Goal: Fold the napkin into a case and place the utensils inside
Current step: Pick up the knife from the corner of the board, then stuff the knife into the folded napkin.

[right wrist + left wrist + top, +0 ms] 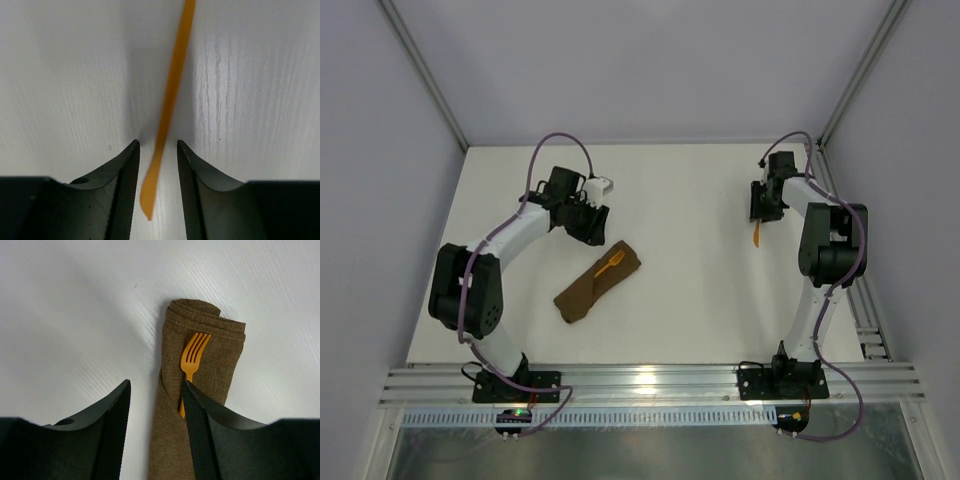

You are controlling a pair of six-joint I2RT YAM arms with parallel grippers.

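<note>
A white table (720, 300) enclosed by grey walls is seen, with the case (588, 292) lying left of centre, already folded long and narrow. The fork (611, 264) appears tucked into it, tines showing at the far end, so half of the loading is judged done. The left gripper (588, 228) is held above that end, jaws apart and nothing grasped. The second utensil (757, 234) lies well apart on the right side of the table, straddled by the right gripper (157, 146), whose jaws are parted with a gap on each side. That piece is yet to be gripped, carried across and slid into the case.
</note>
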